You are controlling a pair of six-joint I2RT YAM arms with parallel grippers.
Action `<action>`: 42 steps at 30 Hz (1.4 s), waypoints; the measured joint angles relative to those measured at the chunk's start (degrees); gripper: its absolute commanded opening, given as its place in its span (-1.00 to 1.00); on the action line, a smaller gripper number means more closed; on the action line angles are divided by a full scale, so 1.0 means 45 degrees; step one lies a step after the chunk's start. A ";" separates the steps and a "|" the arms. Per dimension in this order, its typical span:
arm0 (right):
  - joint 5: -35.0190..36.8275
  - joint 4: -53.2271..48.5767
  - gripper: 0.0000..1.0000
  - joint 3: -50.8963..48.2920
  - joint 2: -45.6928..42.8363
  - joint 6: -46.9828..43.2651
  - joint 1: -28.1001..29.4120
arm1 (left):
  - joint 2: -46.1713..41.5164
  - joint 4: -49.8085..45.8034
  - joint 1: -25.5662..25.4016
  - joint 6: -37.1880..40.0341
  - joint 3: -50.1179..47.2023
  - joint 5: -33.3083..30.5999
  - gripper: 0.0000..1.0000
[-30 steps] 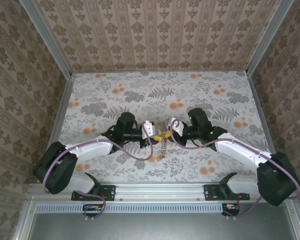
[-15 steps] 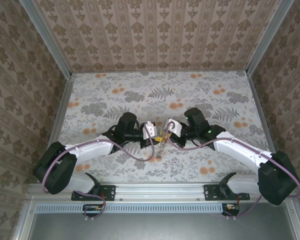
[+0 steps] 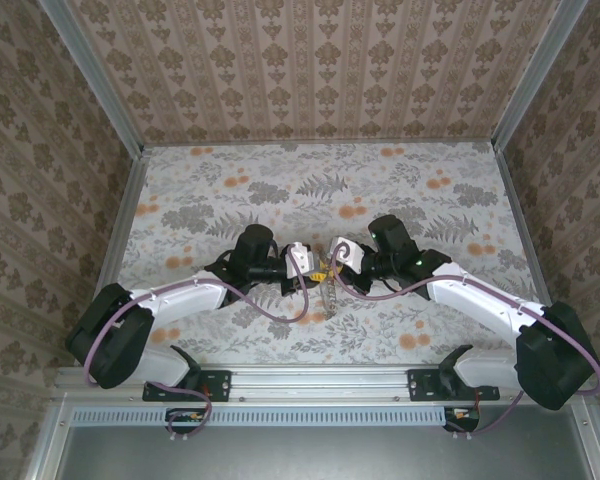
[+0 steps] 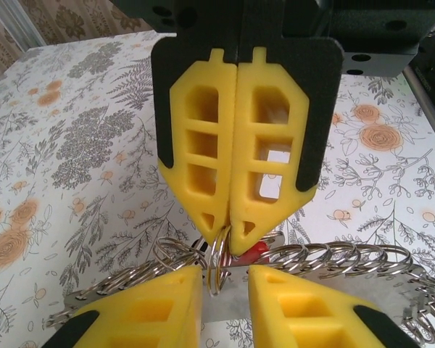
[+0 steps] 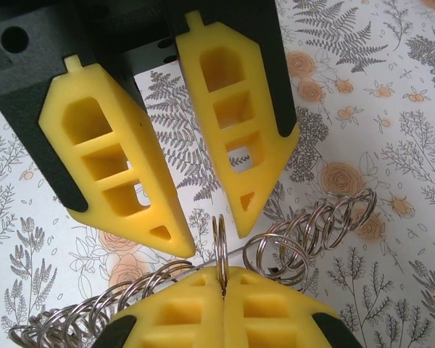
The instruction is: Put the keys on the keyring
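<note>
The keyring (image 5: 220,243) is a thin silver split ring, standing edge-on. My right gripper (image 5: 223,281) is shut on its rim. In the left wrist view the same right gripper (image 4: 230,235) pinches the keyring (image 4: 219,257) from above. My left gripper (image 4: 225,279) is open, one finger on each side of the ring, with nothing pinched. Its fingertips (image 5: 175,243) frame the ring in the right wrist view. The red head of one of the keys (image 4: 259,251) peeks out behind the right fingertips. From above, both grippers (image 3: 323,263) meet nose to nose at mid-table.
A flat metal strip (image 4: 232,293) strung with several more silver rings (image 4: 348,257) runs across behind the grippers. From above the strip (image 3: 327,292) sits just below where they meet. The floral tabletop (image 3: 330,190) is walled on three sides.
The right gripper has stayed about where it was, and so has the strip of rings. The left arm has barely moved.
</note>
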 measured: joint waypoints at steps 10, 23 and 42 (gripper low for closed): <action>-0.0005 0.0083 -0.97 0.0000 0.0000 0.0010 0.0000 | 0.0005 0.0219 0.0000 -0.0029 -0.0005 0.0034 -0.54; -0.0112 0.0374 -0.94 -0.0039 -0.0010 0.0092 0.0000 | 0.0005 0.0102 -0.0024 -0.0005 0.0189 0.0078 -1.00; -0.0413 0.1899 -0.72 -0.1010 -0.0253 0.0544 -0.0165 | 0.0005 0.0806 0.0117 -0.0593 -0.0180 0.0539 -1.00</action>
